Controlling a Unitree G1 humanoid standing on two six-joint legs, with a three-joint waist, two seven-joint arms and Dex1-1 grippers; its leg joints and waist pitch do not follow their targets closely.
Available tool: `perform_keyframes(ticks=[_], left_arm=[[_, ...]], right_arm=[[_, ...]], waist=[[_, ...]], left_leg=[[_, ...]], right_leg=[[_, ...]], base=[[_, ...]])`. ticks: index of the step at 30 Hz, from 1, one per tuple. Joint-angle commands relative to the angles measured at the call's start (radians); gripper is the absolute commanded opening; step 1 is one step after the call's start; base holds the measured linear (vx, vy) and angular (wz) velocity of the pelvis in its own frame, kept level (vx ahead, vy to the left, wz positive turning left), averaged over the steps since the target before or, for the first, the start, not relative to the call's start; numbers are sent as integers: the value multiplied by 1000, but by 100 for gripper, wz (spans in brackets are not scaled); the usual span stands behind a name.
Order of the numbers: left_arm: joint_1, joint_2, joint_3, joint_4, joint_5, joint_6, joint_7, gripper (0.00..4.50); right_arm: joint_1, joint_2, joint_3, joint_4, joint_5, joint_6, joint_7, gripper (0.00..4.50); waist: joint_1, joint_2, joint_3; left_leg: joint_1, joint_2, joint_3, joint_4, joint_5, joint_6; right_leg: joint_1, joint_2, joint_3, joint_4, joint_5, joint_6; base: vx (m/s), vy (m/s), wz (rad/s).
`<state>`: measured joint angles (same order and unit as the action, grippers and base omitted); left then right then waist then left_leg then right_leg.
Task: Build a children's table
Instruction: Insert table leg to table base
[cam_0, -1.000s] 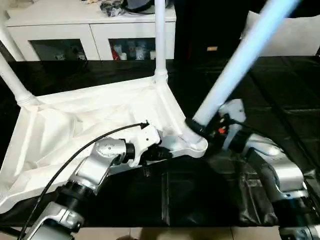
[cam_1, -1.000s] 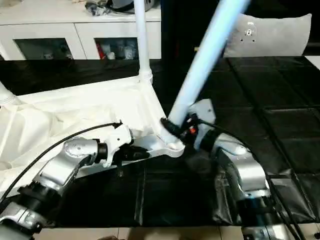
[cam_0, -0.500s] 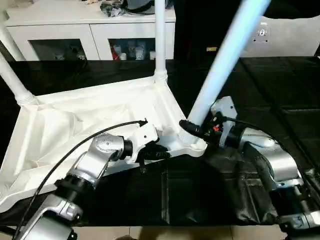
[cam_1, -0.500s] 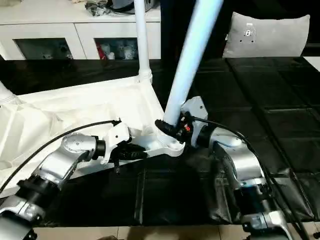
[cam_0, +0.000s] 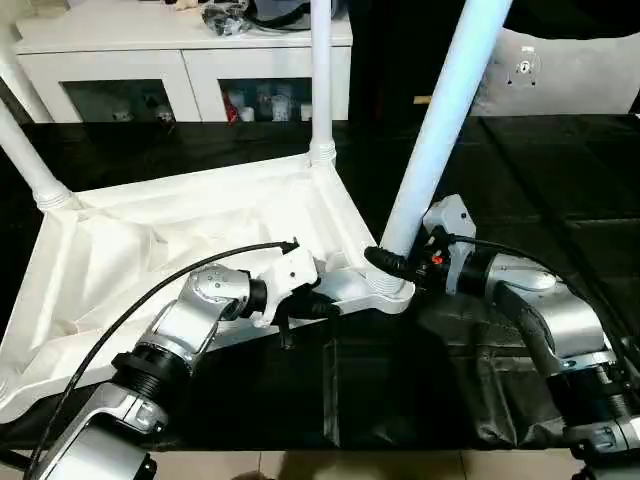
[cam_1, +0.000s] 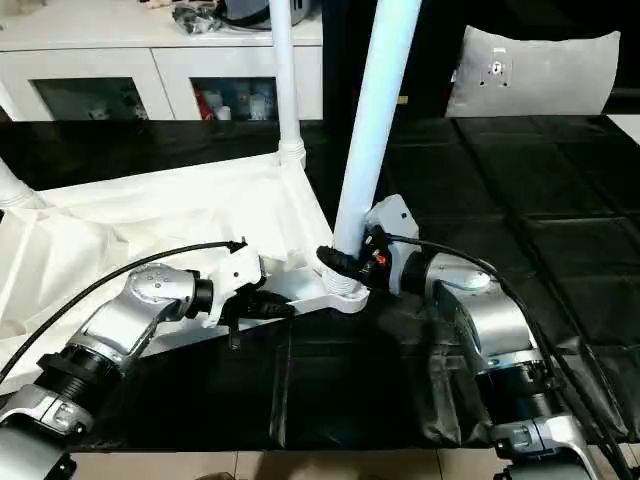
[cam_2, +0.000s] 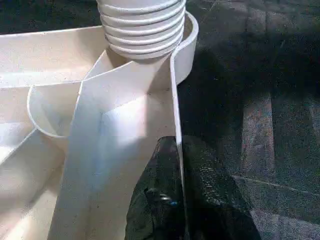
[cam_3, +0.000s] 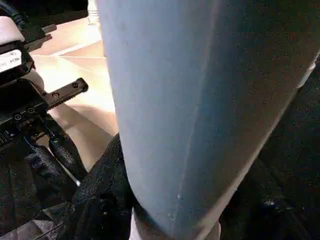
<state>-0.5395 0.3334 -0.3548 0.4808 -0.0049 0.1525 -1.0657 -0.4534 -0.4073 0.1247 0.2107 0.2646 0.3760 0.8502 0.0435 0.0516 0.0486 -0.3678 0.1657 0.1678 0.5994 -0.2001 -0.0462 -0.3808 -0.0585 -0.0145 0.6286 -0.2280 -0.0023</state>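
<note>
Nearest, the left gripper (cam_0: 318, 306) pinches the near edge wall of the upturned tabletop (cam_0: 150, 250), fingers almost shut on it. Just beside it, the right gripper (cam_0: 385, 265) clasps a leg (cam_0: 440, 120) standing in the near corner socket (cam_0: 385, 292). Farther back, another leg (cam_0: 320, 75) rises before a white cabinet (cam_0: 180, 60).

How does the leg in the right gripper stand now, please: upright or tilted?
Slightly tilted: the leg leans rightward up from the corner socket.
</note>
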Motion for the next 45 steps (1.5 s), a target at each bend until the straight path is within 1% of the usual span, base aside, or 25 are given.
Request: perform_keyframes(ticks=[1, 2, 3, 6, 7, 10, 14, 17, 22, 23, 25, 26, 28, 29, 32, 34, 36, 37, 39, 40, 41, 42, 43, 44, 45], left_arm=[[27, 17, -21, 45, 27, -1, -18, 1], [30, 21, -27, 43, 30, -12, -25, 1], [30, 21, -27, 43, 30, -12, -25, 0], [37, 41, -59, 43, 58, -72, -44, 0], [38, 45, -66, 45, 66, -81, -45, 0], [37, 46, -70, 49, 71, -89, -47, 0], [36, 49, -64, 53, 59, -93, -65, 0], [42, 53, -59, 39, 32, -95, -97, 0], [53, 61, -61, 15, 21, -100, -130, 0], [57, 61, -61, 6, 15, -100, -139, 0], [60, 61, -61, 1, 12, -101, -143, 0], [63, 59, -61, -8, 6, -105, -152, 0], [65, 58, -61, -15, 4, -103, -153, 0], [64, 56, -61, -15, 4, -102, -151, 0], [63, 52, -61, -15, 4, -101, -145, 0], [57, 43, -54, -9, 4, -90, -124, 0], [57, 40, -50, -8, 3, -85, -118, 0], [57, 37, -46, -7, 2, -78, -109, 0], [56, 33, -39, -5, 1, -72, -96, 0], [55, 28, -34, -3, -1, -69, -87, 0], [55, 24, -31, -2, -2, -67, -80, 0], [54, 6, -15, -1, -16, -52, -59, 0], [54, 1, -11, -2, -20, -47, -53, 0], [53, -5, -6, -2, -25, -42, -46, 0], [53, -8, -4, -2, -26, -40, -43, 0]], right_arm=[[-18, -14, 1, 13, 3, 42, 15, 187], [-19, -18, 3, 14, 10, 61, 26, 187], [-19, -18, 3, 14, 10, 61, 26, 187], [-24, -27, 19, 40, 10, 86, 57, 187], [-28, -30, 27, 51, 4, 90, 65, 187], [-35, -36, 36, 61, -2, 96, 77, 187], [-53, -65, 49, 61, -2, 132, 119, 187], [-71, -76, 47, 78, -7, 132, 133, 187], [-86, -83, 54, 93, -13, 132, 155, 187], [-91, -85, 58, 99, -15, 134, 160, 187], [-95, -84, 60, 104, -16, 134, 161, 187], [-100, -81, 61, 112, -15, 135, 165, 187], [-102, -75, 59, 120, -9, 135, 171, 187], [-102, -70, 54, 126, -2, 137, 174, 187], [-101, -60, 42, 140, 13, 138, 181, 187], [-83, -43, 8, 161, 46, 136, 189, 187], [-67, -38, -11, 169, 61, 130, 187, 187], [-48, -33, -32, 175, 76, 129, 183, 187], [-21, -26, -50, 185, 81, 111, 166, 187], [-2, -20, -61, 187, 85, 102, 156, 187], [10, -16, -68, 189, 88, 95, 150, 187], [65, 7, -99, 173, 99, 49, 116, 187], [79, 13, -107, 167, 102, 38, 107, 187], [102, 24, -120, 151, 110, 18, 95, 187], [116, 34, -133, 138, 113, 8, 82, 187]], waist=[[8, -15, -54], [7, -17, -53], [8, -17, -54], [10, -17, -55], [9, -20, -55], [10, -19, -53], [13, -20, -54], [13, -24, -54], [17, -23, -55], [17, -28, -54], [18, -25, -55], [17, -28, -55], [18, -27, -55], [18, -29, -55], [19, -28, -56], [19, -26, -55], [21, -28, -57], [22, -26, -56], [26, -28, -58], [26, -25, -57], [26, -26, -57], [26, -23, -56], [27, -18, -56], [27, -22, -56], [27, -23, -56]], left_leg=[[5, 53, -17, -71, -157, 35], [5, 53, -16, -71, -154, 37], [4, 53, -17, -71, -148, 39], [3, 54, -16, -69, -131, 48], [3, 55, -16, -70, -134, 48], [5, 54, -14, -70, -148, 43], [6, 57, -15, -72, -144, 39], [4, 55, -14, -70, -139, 41], [5, 57, -12, -70, -133, 46], [6, 58, -11, -70, -135, 45], [6, 58, -12, -70, -132, 44], [5, 58, -12, -71, -130, 44], [5, 58, -11, -70, -123, 47], [5, 58, -11, -70, -122, 48], [6, 58, -10, -69, -119, 50], [5, 57, -10, -69, -122, 49], [4, 58, -10, -68, -114, 51], [5, 58, -9, -68, -112, 52], [6, 58, -9, -68, -108, 54], [5, 58, -10, -69, -110, 55], [5, 58, -9, -69, -115, 54], [5, 58, -10, -70, -122, 53], [8, 60, -10, -70, -132, 50], [7, 59, -11, -73, -141, 46], [7, 59, -11, -73, -143, 47]], right_leg=[[43, -77, 37, -85, -122, -251], [43, -76, 37, -85, -116, -251], [44, -77, 37, -84, -107, -251], [43, -77, 35, -80, -70, -255], [43, -78, 35, -81, -75, -255], [41, -78, 35, -84, -113, -253], [40, -77, 35, -82, -111, -251], [42, -79, 35, -82, -96, -255], [39, -77, 34, -79, -93, -259], [39, -77, 35, -80, -94, -260], [39, -78, 34, -79, -92, -260], [39, -78, 34, -78, -87, -261], [40, -78, 34, -78, -73, -263], [40, -78, 34, -78, -73, -263], [40, -78, 34, -78, -71, -265], [39, -79, 34, -78, -77, -268], [41, -78, 34, -77, -62, -268], [40, -78, 34, -77, -55, -269], [42, -79, 34, -76, -43, -269], [41, -78, 33, -77, -43, -269], [41, -79, 33, -78, -49, -269], [40, -79, 33, -79, -60, -268], [37, -81, 34, -84, -72, -265], [40, -81, 34, -84, -87, -259], [39, -79, 34, -84, -90, -256]], base=[[0, 0, 0], [0, 0, 0], [0, 0, 0], [0, 0, 0], [0, 0, 0], [0, 0, 0], [0, 0, 0], [0, 0, 0], [0, 0, 0], [0, 0, 0], [0, 0, 0], [0, 0, 0], [0, 0, 0], [0, 0, 0], [0, 0, 0], [0, 0, 0], [0, 0, 0], [0, 0, 0], [0, 0, 0], [0, 0, 0], [0, 0, 0], [0, 0, 0], [0, 0, 0], [0, 0, 0], [0, 0, 0]])
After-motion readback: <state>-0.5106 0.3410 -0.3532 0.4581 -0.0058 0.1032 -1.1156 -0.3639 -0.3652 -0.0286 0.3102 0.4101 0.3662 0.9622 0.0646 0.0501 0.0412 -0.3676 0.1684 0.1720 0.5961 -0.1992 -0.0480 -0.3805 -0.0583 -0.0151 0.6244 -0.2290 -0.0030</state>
